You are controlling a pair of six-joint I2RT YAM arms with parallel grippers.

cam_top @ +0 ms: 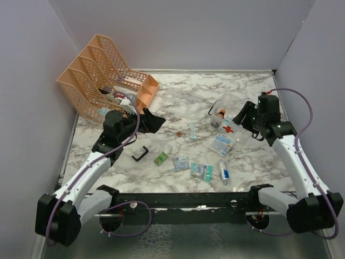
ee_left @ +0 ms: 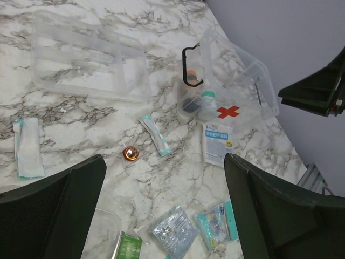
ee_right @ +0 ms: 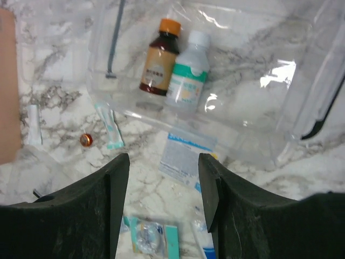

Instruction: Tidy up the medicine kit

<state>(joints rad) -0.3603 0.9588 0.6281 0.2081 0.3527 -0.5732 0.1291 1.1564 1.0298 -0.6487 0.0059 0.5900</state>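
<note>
The clear medicine kit box (cam_top: 233,120) with a red cross stands open at the right; it also shows in the left wrist view (ee_left: 237,81) and the right wrist view (ee_right: 253,102). Inside lie a brown bottle with an orange cap (ee_right: 159,56) and a white bottle with a teal label (ee_right: 187,75). A white-and-blue packet (cam_top: 221,144) (ee_right: 186,154) lies just in front of the box. My right gripper (cam_top: 245,116) (ee_right: 163,159) is open and empty above that packet. My left gripper (cam_top: 151,121) (ee_left: 164,162) is open and empty above the table's middle.
On the marble lie a teal sachet (ee_left: 155,135), a small orange disc (ee_left: 130,154), a silver packet (ee_left: 173,232), teal packets (ee_left: 217,226), a green box (ee_left: 129,247), a gauze packet (ee_left: 28,145) and a tube (cam_top: 223,174). A clear tray insert (ee_left: 86,65) lies further back. A peach file organizer (cam_top: 102,81) stands at the back left.
</note>
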